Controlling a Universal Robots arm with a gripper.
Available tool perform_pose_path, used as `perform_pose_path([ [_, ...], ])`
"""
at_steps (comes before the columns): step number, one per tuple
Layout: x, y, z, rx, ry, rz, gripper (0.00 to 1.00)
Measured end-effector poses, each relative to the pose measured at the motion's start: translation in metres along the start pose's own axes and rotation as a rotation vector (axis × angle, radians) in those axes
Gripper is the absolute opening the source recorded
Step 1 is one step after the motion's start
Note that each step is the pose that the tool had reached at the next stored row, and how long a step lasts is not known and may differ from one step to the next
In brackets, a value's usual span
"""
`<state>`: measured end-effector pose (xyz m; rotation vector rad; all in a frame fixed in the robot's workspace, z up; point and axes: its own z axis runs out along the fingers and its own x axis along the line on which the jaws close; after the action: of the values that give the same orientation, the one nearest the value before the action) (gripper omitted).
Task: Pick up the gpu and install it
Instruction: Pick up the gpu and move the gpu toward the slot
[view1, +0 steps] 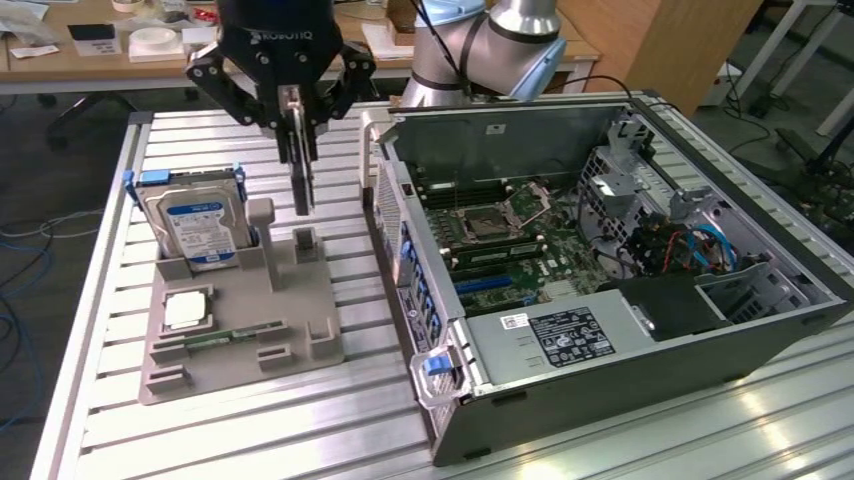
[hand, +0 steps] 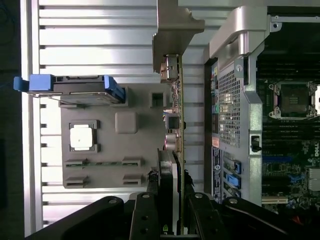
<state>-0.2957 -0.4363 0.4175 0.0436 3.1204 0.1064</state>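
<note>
**GPU in the gripper, above the holder, not yet in the case**

The gripper (view1: 296, 122) (hand: 175, 175) has its fingers drawn in narrow on the top edge of the gpu (view1: 304, 185) (hand: 176, 100). The card hangs edge-on straight down from the fingers. Its lower edge is clear of the grey holder (view1: 234, 350) directly beneath the gripper, so the pick-up looks done. Lower and off to the exterior view's left of the gripper, the hard drive (view1: 200, 225) stands in its holder slot, with the memory stick (view1: 234, 338) lying further down the holder. The open computer case (view1: 601, 250) lies beside the gripper on the exterior view's right, and its motherboard (view1: 501, 235) sits lower than the card. The card is outside the case, so by my reading the install half remains undone
</note>
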Motion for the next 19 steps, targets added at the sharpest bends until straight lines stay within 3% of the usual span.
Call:
perform_pose_path([
  [4, -0.0002, 0.0006, -0.0089, -0.0001, 0.0, 0.0, 0.28],
  [19, -0.0061, 0.0008, -0.0091, -0.0001, 0.0, 0.0, 0.28],
])
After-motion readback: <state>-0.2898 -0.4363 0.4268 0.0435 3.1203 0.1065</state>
